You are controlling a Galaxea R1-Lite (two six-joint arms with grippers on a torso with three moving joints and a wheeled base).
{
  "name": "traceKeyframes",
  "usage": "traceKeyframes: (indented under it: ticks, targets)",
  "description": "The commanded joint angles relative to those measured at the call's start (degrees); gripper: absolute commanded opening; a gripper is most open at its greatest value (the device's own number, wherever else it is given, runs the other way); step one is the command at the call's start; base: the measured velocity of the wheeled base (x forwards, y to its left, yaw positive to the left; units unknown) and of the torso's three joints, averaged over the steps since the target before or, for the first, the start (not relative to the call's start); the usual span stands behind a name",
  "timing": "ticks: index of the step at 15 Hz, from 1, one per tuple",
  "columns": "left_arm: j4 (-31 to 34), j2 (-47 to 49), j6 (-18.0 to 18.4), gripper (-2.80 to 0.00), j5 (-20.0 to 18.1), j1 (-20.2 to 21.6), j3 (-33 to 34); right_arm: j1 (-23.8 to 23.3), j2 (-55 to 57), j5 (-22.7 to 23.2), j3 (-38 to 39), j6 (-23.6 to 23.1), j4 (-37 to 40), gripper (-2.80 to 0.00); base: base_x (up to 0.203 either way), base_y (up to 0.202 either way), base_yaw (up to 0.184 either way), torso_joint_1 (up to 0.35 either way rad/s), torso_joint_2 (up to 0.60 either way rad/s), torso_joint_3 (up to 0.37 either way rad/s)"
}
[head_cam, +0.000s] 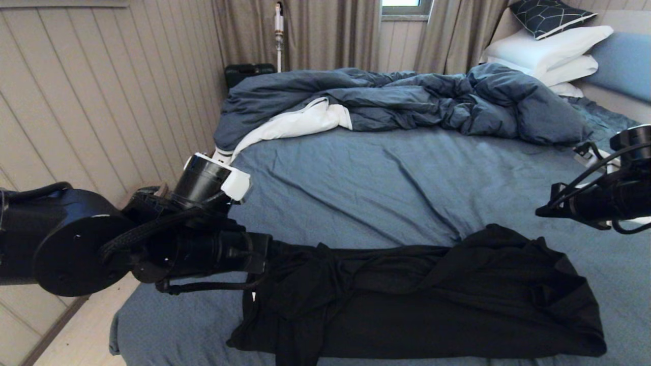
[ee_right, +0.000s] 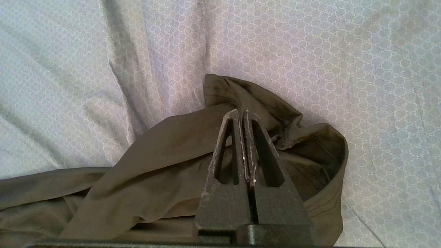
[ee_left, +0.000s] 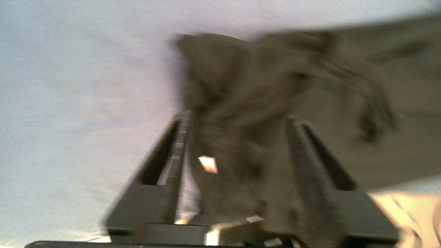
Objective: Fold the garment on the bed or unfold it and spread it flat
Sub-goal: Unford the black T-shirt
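Left hand (ee_left: 237, 117) blurred, fingers apart around bunched garment (head_cam: 432, 300); right hand (ee_right: 243, 115) pressed closed, empty, above garment edge; bed (head_cam: 356, 188) sheet bare beyond.

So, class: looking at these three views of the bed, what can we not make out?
- Left gripper: left wrist view blurred; grip on the garment unclear.
- Left gripper fingertips: hidden in the head view behind its own arm.
- Garment print: hidden by bunched folds.
- Right arm: mostly cut off by the head view's right edge.

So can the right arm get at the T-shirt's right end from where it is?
Probably yes. The right gripper, fingers shut, hangs just above the black T-shirt near its right end, with only bare sheet around and nothing between. It would need to open first.
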Motion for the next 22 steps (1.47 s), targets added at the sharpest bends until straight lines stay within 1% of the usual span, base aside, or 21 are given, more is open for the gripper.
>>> traceKeyframes:
  ticks: [1,4,5,6,9,11,14,17,19,22]
  targets:
    - [0.13,1.71,-0.04,-2.8,-0.17,-2.46,-1.25,0.03,-0.12,0.11,0.0,0.03,0.07,-2.8,0.0,0.0,0.0,0.0,0.0,0.0]
    - [0.15,2.52,0.19,-2.8,-0.26,-6.52,-1.75,-0.06,-0.06,0.11,-0.18,0.03,-0.02,-2.8,0.0,0.0,0.0,0.0,0.0,0.0]
    - [0.36,2.48,0.14,-2.8,-0.81,-7.85,-1.55,-0.06,-0.04,0.11,-0.35,0.03,-0.02,-2.8,0.0,0.0,0.0,0.0,0.0,0.0]
    - [1.34,2.4,-0.09,0.0,-1.42,-8.93,-1.21,-0.06,-0.04,0.11,-0.35,0.03,0.05,-2.8,0.0,0.0,0.0,0.0,0.0,0.0]
    - [1.97,1.84,-0.33,0.0,-3.69,-10.82,0.0,-0.15,0.05,0.11,-0.44,0.03,-0.02,-2.8,0.0,0.0,0.0,0.0,0.0,0.0]
    - [1.74,1.97,-0.34,0.0,-3.89,-12.46,0.29,-0.15,0.05,0.11,-0.53,-0.06,-0.02,-2.8,0.0,0.0,0.0,0.0,0.0,0.0]
    - [0.89,5.26,-0.24,0.0,-3.68,-12.7,-0.94,-0.15,0.4,0.11,-0.53,-0.06,-0.02,-2.8,0.0,0.0,0.0,0.0,0.0,0.0]
    - [-3.3,9.39,0.32,0.0,-3.66,-11.93,-1.48,-0.41,0.49,0.11,-1.14,-0.15,0.07,-2.8,0.0,0.0,0.0,0.0,0.0,0.0]
    - [-6.13,11.73,2.14,0.0,-3.64,-10.67,-1.42,-0.41,0.58,0.11,-1.23,-0.24,-0.02,-2.8,0.0,0.0,0.0,0.0,0.0,0.0]
    - [-6.94,12.53,2.56,0.0,-3.74,-8.22,-1.27,-0.41,0.76,0.11,-1.23,-0.32,-0.02,-2.8,0.0,0.0,0.0,0.0,0.0,0.0]
